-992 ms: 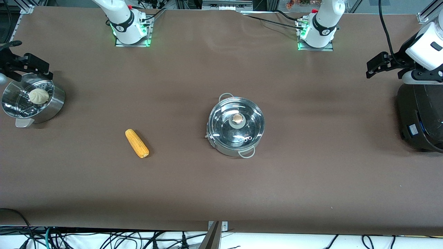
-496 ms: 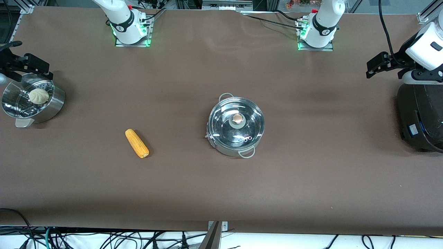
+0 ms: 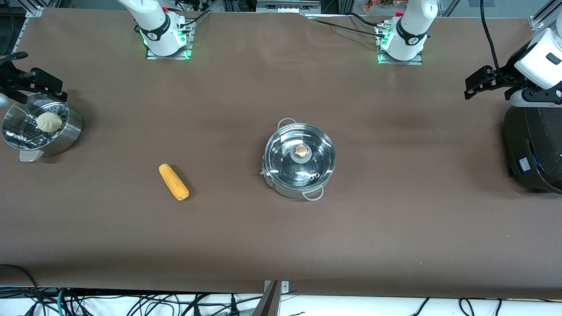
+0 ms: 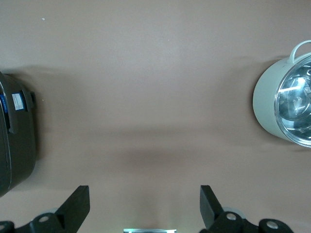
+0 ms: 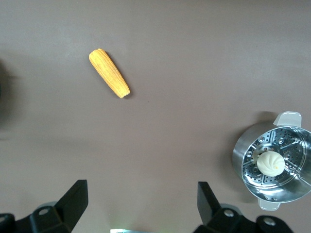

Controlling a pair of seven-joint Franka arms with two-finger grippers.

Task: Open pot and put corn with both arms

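- I see nothing moved since a second ago.
- Shiny lidded steel pot (image 3: 300, 159) sits mid-table; yellow-orange corn cob (image 3: 173, 181) lies toward the right arm's end.
- Left gripper (image 4: 145, 206) and right gripper (image 5: 142, 201) wait, fingers apart.
- Everything remains undone.

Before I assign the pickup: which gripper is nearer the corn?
Right. The right gripper hangs over the steamer bowl at the corn's end; the left gripper is by the black cooker.

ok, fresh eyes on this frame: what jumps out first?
The shiny pot, glass lid still on, sits mid-table, with the bright corn lying toward the right arm's end, slightly nearer the front camera. Both grippers wait open at the table's ends: the right gripper over the steamer bowl holding a bun, the left gripper by the black cooker.
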